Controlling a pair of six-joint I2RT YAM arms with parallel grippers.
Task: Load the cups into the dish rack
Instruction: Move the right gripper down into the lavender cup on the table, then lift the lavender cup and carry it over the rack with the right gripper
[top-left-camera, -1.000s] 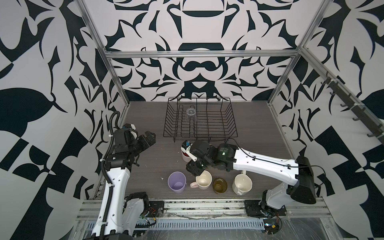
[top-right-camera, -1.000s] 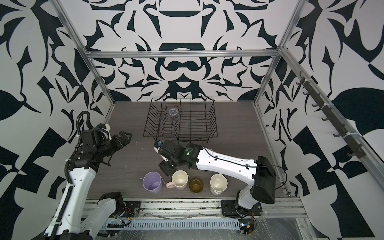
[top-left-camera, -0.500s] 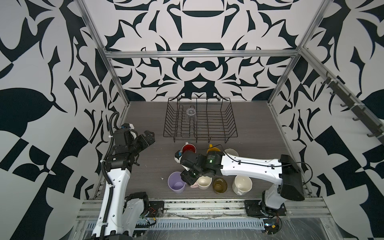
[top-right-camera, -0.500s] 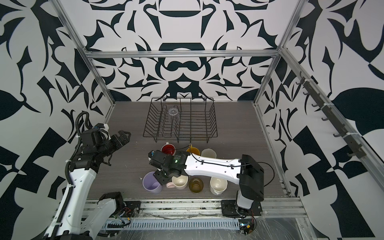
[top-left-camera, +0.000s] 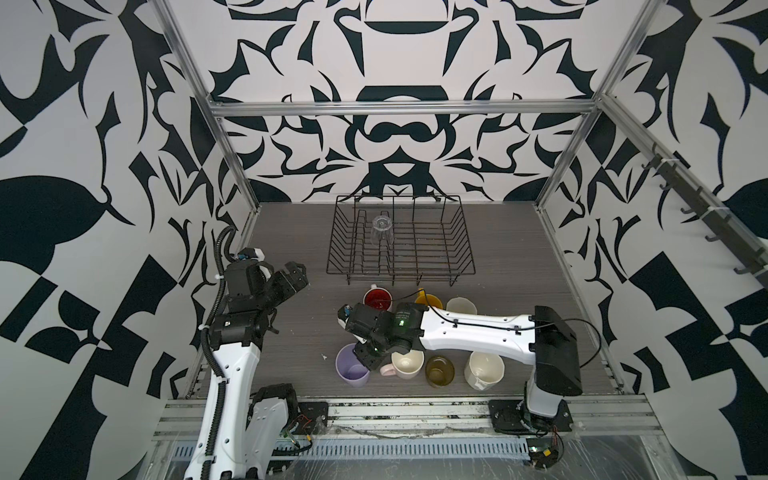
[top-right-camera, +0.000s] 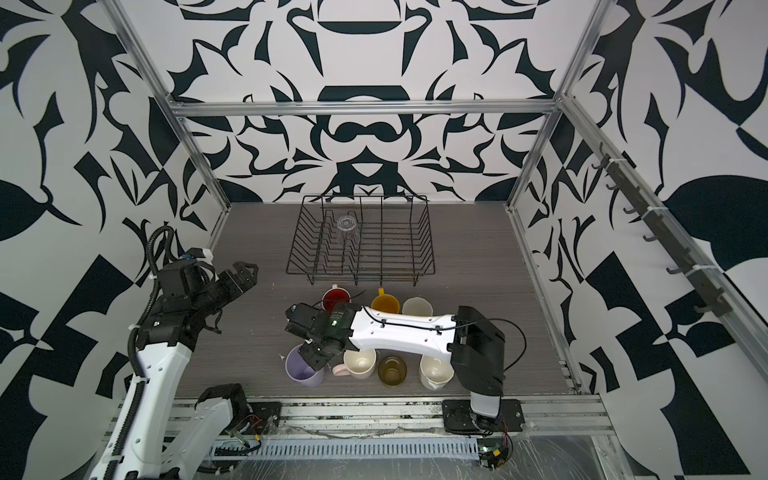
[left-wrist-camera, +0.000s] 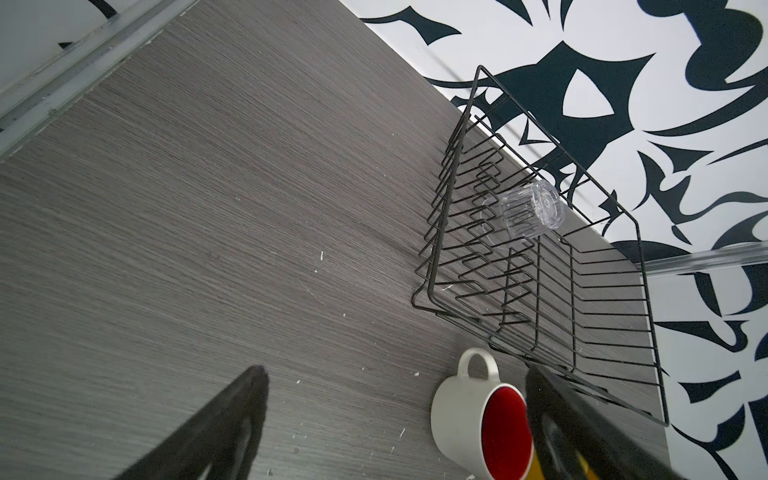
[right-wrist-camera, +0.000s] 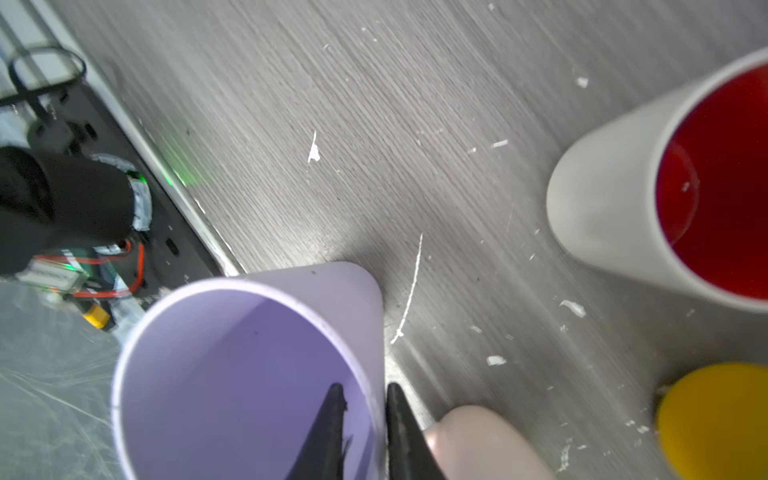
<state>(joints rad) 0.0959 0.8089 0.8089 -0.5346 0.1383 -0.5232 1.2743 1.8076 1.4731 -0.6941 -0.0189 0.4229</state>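
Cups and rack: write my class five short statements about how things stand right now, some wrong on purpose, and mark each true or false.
1. A glass sits in the rack. True.
2. The yellow mug is in the rack. False: it stands on the table, in front of the rack.
3. The right hand has one finger inside the tumbler and one outside. True.
4. The left hand holds the red-lined mug. False: the hand is open and empty, and that mug stands on the table.
5. The rack holds three cups. False: only the glass is in it.
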